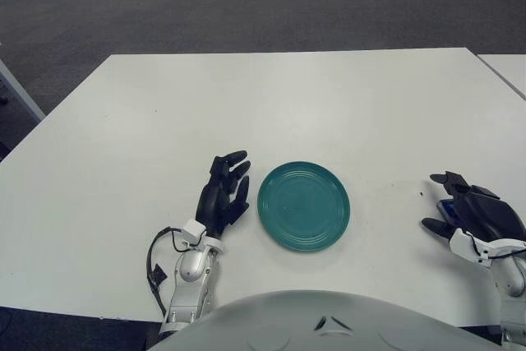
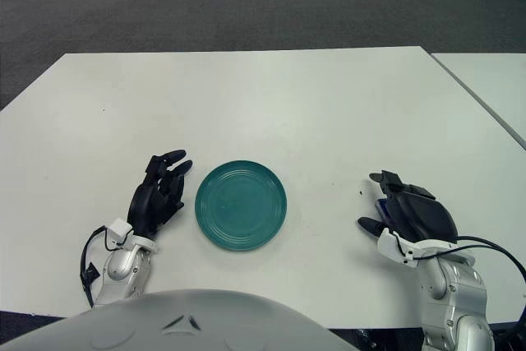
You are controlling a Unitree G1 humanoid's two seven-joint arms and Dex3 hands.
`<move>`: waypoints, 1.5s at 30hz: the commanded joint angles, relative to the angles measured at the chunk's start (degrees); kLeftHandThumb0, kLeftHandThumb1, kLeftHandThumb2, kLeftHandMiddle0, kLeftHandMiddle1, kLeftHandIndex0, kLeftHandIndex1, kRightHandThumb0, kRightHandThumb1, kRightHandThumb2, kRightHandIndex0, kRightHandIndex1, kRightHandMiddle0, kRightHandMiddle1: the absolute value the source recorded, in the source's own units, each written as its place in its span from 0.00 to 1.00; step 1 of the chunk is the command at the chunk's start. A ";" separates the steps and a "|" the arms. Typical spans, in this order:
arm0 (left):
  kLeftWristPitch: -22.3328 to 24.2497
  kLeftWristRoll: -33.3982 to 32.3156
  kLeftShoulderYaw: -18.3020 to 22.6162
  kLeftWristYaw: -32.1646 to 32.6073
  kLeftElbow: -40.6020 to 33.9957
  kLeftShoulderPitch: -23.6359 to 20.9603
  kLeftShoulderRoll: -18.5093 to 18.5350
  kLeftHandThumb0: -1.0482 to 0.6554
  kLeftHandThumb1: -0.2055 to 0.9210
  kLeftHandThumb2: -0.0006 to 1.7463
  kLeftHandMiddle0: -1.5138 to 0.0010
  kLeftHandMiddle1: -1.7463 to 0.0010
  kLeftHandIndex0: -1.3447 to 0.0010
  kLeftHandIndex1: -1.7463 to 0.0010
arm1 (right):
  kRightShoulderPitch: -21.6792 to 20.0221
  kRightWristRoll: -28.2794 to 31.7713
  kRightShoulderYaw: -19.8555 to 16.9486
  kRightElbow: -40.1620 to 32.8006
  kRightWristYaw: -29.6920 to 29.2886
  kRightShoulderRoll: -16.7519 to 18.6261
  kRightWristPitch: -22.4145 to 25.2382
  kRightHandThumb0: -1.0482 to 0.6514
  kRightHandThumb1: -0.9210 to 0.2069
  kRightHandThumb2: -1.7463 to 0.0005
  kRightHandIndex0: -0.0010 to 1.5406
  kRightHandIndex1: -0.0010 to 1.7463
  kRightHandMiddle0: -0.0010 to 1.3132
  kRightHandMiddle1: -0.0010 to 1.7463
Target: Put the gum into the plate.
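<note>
A round teal plate (image 1: 303, 205) lies on the white table (image 1: 288, 96), near the front edge and in the middle. My right hand (image 1: 472, 213) shows far to the right of the plate, low over the table. A small blue piece, the gum (image 1: 448, 207), shows under its palm, between the upper fingers and the thumb; most of it is hidden. The fingers are spread around the gum and do not visibly clamp it. My left hand (image 1: 223, 195) shows just left of the plate, fingers relaxed and holding nothing.
A second white table (image 1: 508, 70) stands at the far right, with a narrow gap between. Grey carpet lies beyond the far edge. A black cable (image 1: 156, 260) loops by my left wrist.
</note>
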 commanded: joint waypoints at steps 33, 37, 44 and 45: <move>0.21 -0.16 2.63 -0.08 5.38 -0.10 1.43 0.25 0.95 0.32 0.82 0.64 1.00 0.43 | 7.70 8.79 -7.57 -0.10 5.09 -12.37 -6.98 0.12 0.00 0.75 0.22 0.04 0.00 0.36; -1.26 0.61 2.78 0.34 6.60 -0.60 1.55 0.23 0.99 0.30 0.83 0.63 1.00 0.43 | 7.68 9.03 -8.36 0.14 6.07 -12.63 -7.41 0.11 0.00 0.76 0.23 0.04 0.00 0.37; -2.24 1.61 3.24 0.80 8.01 -1.43 1.91 0.21 1.00 0.31 0.84 0.62 1.00 0.42 | 7.76 10.06 -9.45 0.53 8.71 -13.31 -8.05 0.11 0.00 0.76 0.24 0.04 0.00 0.37; -2.35 1.61 3.29 0.71 8.12 -1.53 1.93 0.21 1.00 0.31 0.85 0.61 1.00 0.42 | 7.72 10.20 -9.58 0.67 8.99 -13.41 -8.18 0.11 0.00 0.77 0.24 0.04 0.00 0.37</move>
